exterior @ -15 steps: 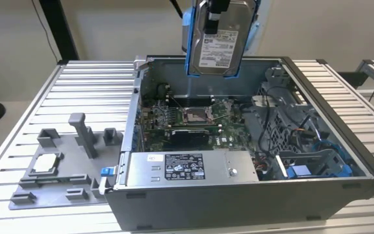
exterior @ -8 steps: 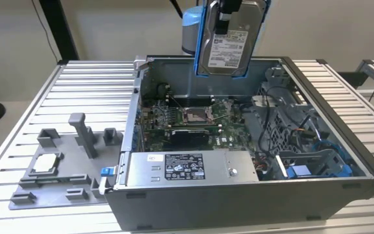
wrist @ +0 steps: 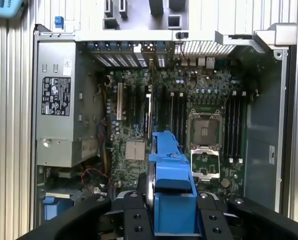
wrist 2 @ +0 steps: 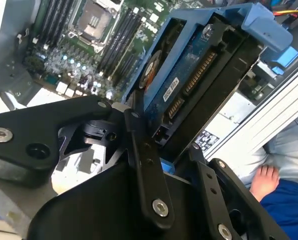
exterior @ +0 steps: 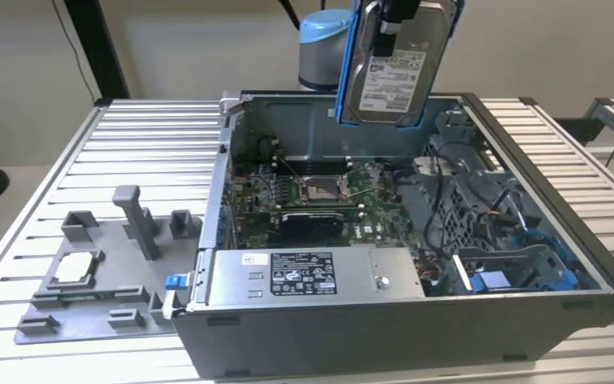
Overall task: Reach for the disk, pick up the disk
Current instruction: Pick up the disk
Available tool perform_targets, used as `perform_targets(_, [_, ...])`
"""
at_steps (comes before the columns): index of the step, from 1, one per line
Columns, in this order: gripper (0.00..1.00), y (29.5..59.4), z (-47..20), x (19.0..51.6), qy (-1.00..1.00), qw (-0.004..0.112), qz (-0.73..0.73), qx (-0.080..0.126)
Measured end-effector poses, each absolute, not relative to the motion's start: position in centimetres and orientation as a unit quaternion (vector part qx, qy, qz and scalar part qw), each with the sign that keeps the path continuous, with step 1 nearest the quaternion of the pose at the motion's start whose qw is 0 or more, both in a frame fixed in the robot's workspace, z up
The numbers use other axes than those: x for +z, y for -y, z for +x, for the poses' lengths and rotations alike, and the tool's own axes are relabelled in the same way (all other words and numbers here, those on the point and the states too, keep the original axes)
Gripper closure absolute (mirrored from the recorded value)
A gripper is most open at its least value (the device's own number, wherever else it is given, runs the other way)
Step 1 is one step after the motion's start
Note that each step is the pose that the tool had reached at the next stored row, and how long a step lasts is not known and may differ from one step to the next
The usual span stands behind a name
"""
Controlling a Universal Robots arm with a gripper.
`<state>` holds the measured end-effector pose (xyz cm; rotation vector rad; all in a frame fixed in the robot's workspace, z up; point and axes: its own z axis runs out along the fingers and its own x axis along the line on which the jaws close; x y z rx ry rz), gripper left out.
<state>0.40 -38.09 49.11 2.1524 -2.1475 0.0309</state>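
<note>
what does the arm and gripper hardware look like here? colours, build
The gripper is matte black: flat linkage bars joined by silver screws and round pivots, seen in both wrist views. In the exterior view the arm's joint is grey with a light blue cap, and a black cable runs above it.

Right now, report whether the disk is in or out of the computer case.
Out. The disk hangs on edge above the open computer case, gripped by the claw, clear of the motherboard.
</note>
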Motion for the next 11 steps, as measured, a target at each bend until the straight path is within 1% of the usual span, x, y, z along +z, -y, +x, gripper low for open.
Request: perform_targets(11, [1.00,38.1,4.2,49.1,0.705,0.055,0.707,0.012])
